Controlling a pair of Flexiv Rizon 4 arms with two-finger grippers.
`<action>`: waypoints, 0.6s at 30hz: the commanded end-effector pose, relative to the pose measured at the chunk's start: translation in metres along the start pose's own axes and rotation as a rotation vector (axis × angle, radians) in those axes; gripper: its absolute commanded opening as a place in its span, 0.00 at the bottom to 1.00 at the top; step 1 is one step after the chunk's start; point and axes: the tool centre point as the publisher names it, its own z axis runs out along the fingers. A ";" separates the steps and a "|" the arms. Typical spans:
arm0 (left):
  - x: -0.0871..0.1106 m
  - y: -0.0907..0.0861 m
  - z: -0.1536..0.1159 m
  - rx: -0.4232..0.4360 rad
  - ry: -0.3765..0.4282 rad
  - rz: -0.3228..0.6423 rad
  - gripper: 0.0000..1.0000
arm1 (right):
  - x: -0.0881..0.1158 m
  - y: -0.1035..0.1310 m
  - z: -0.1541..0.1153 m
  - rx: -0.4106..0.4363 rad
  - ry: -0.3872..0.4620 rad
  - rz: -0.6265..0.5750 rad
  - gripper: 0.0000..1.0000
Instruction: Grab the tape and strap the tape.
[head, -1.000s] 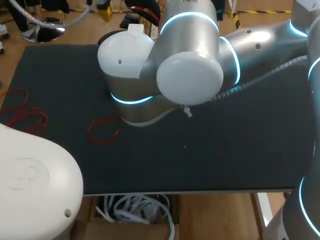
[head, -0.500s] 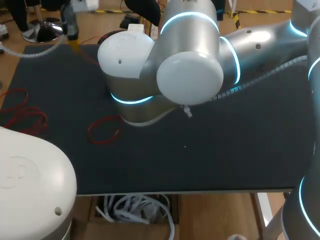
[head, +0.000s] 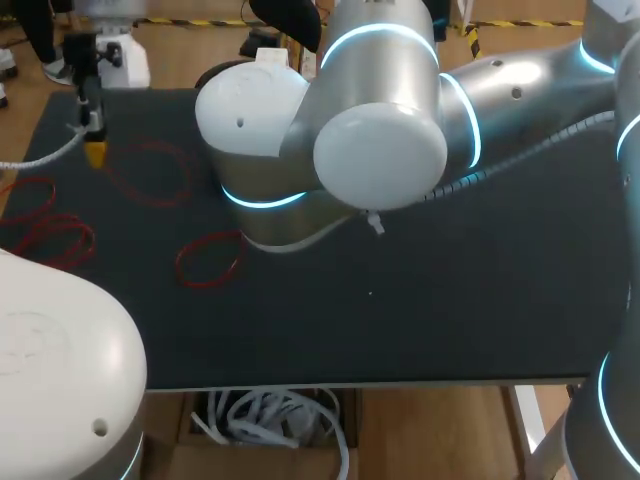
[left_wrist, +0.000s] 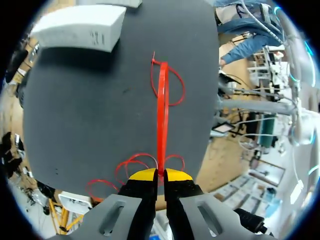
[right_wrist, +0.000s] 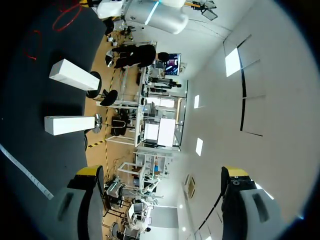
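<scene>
Carefully lower the loose red tape (left_wrist: 162, 100) loop over the table, left gripper (head: 94, 150) clamped on it at upper left, right gripper (right_wrist: 162, 171) spread apart.

The left fingers (head: 94, 153) have been carried from beyond the far edge of the bench (head: 400, 300) down over its far left corner. A red tape loop (head: 150, 173) — pinched between them — has been brought into sight there.
</scene>
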 end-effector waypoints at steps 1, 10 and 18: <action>-0.013 0.011 0.012 0.002 0.167 -0.008 0.00 | -0.002 -0.001 -0.001 -0.001 0.005 -0.003 1.00; -0.013 0.028 0.016 0.041 0.175 -0.055 0.08 | -0.002 -0.001 -0.001 -0.001 0.005 -0.003 1.00; -0.011 0.030 0.010 0.069 0.181 -0.058 1.00 | -0.002 -0.001 -0.001 -0.001 0.005 -0.003 1.00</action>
